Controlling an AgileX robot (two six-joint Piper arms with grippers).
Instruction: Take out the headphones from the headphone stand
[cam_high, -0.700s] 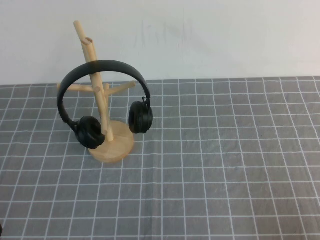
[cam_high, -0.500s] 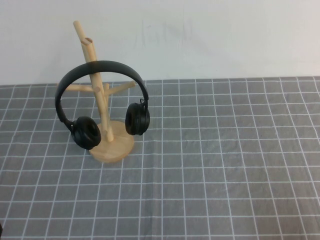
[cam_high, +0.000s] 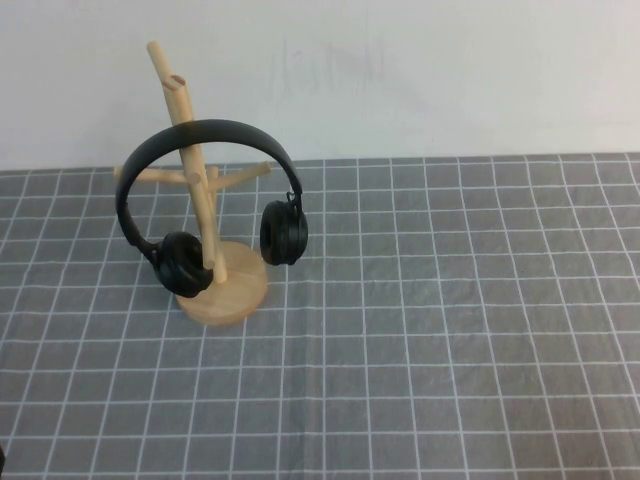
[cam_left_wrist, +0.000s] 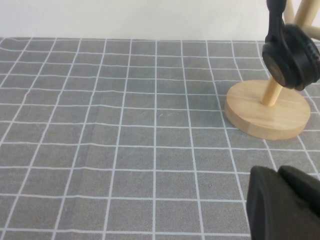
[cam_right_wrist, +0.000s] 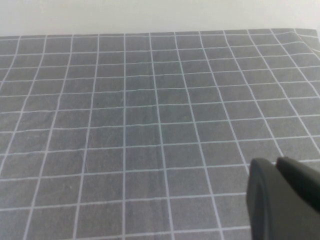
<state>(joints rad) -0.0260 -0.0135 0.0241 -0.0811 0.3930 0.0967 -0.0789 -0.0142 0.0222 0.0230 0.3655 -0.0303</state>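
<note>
We note the matte black over-ear headphones (cam_high: 210, 205) hanging on the light wooden tree-shaped headphone stand (cam_high: 205, 225), headband looped over the slanted pole, one ear cup on either side of it above the round disc base. The stand sits on the grey cloth with a white grid (cam_high: 450, 330), near the white wall (cam_high: 400, 70). In the left wrist view, the left gripper (cam_left_wrist: 282, 205) shows only as a dark edge low over the cloth, with the stand base just ahead of it and no contact; its fingers are closed. The right gripper (cam_right_wrist: 282, 192) is over bare cloth, well apart from the stand; fingers likewise closed.
</note>
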